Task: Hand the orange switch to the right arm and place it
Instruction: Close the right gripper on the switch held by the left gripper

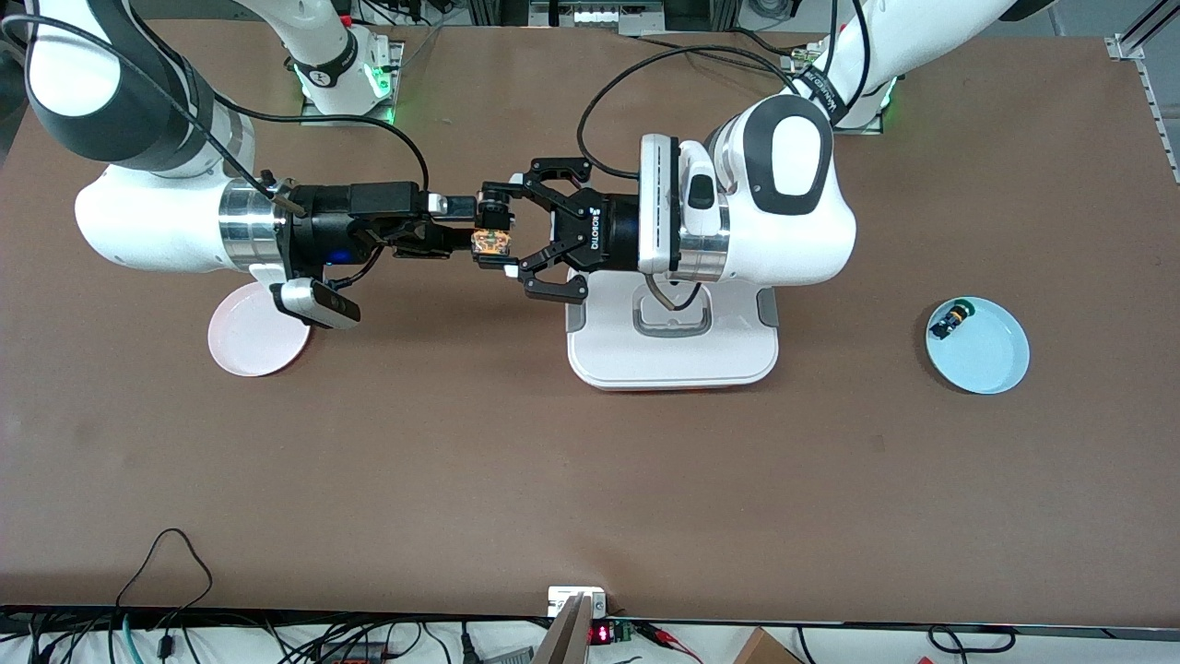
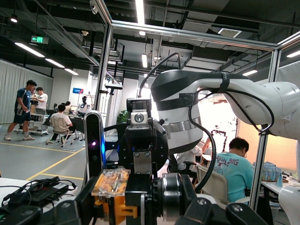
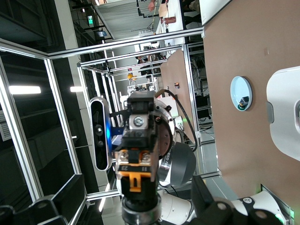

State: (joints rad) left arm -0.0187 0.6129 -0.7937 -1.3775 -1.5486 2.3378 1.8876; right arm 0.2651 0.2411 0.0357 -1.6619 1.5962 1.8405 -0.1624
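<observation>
Orange band and cap mark the piece: the orange switch (image 1: 489, 242) sits pinched in my left gripper (image 1: 499, 238), jaws shut on it, up in the air between the two wrists and over bare table (image 1: 590, 480) beside the white stand (image 1: 672, 346).

My right gripper (image 1: 458, 227) faces it head-on, fingers spread as wide as they go, holding nothing. Its tips are already level with the switch (touching or just short, I cannot tell).

Key relation: the two grippers point at each other along one line, and the switch lies across that line, right at the right fingers. I judge the right jaws need only close; the left lets go after.

Pink plate (image 1: 258, 330) lies under the right wrist, likely the drop point. Blue plate (image 1: 978, 346), toward the left arm's end, holds another small switch (image 1: 950, 320).
</observation>
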